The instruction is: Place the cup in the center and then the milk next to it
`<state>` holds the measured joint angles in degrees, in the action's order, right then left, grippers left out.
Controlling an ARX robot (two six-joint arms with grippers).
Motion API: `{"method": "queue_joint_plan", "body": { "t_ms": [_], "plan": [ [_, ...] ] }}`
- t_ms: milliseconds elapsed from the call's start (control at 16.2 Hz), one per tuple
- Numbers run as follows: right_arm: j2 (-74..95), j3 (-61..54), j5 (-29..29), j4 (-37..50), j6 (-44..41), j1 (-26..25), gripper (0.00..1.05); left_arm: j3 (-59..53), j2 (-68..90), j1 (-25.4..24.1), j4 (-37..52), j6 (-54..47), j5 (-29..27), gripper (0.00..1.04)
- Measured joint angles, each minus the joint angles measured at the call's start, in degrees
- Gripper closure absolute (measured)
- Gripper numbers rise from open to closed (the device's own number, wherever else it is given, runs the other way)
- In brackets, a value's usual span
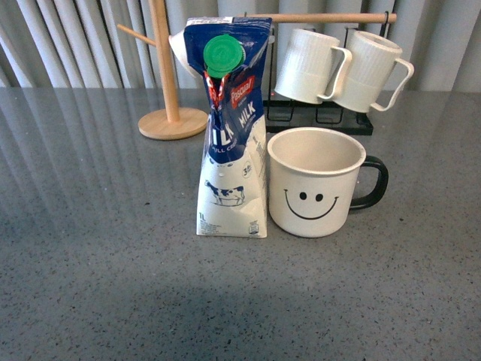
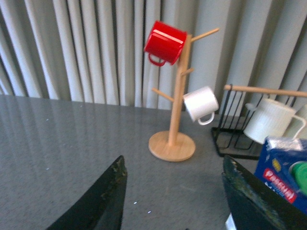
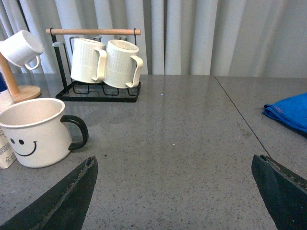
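Observation:
The cup (image 1: pixel 316 183), a wide white mug with a black smiley face and black handle, stands upright in the middle of the grey table (image 1: pixel 98 286). The milk (image 1: pixel 231 128), a tall blue-and-white carton with a green cap, stands just left of it, almost touching. Neither arm shows in the front view. My left gripper (image 2: pixel 173 178) is open with only tabletop between its fingers; the milk's (image 2: pixel 283 177) top corner shows past one finger. My right gripper (image 3: pixel 175 175) is open and empty, with the cup (image 3: pixel 36 132) off to one side.
A wooden mug tree (image 1: pixel 169 90) stands behind the milk, carrying a red mug (image 2: pixel 164 42) and a small white cup (image 2: pixel 201 104). A black rack (image 1: pixel 323 113) with two ribbed white mugs (image 1: pixel 342 66) is behind the cup. A blue cloth (image 3: pixel 290 111) lies in the right wrist view.

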<state>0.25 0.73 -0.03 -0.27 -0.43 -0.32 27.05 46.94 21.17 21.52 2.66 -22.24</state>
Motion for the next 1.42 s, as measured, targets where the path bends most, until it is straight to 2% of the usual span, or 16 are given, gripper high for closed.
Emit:
{"method": "queue_joint_plan", "body": {
  "t_ms": [186, 309, 742, 804, 866, 1423],
  "plan": [
    [0.00, 0.02, 0.00, 0.04, 0.00, 0.00, 0.07, -9.03, -5.05, -5.16, 0.87, -1.64, 6.25, 0.77],
    [0.00, 0.02, 0.00, 0.04, 0.00, 0.00, 0.07, -13.11, -9.92, -8.85, 1.73, -1.66, 9.64, 1.02],
    [0.00, 0.02, 0.00, 0.04, 0.00, 0.00, 0.07, -20.70, -19.47, -15.28, -0.66, -1.68, 16.15, 1.04],
    [0.00, 0.00, 0.00, 0.02, 0.00, 0.00, 0.07, -21.66, -21.44, -19.45, -1.57, -1.73, 20.83, 1.04],
    [0.00, 0.02, 0.00, 0.04, 0.00, 0.00, 0.07, -22.08, -22.36, -21.11, -2.14, -1.73, 21.75, 1.04],
    [0.00, 0.02, 0.00, 0.02, 0.02, 0.00, 0.07, -26.23, -31.93, -21.14, -6.99, -1.70, 22.25, 1.04]
  ]
}}
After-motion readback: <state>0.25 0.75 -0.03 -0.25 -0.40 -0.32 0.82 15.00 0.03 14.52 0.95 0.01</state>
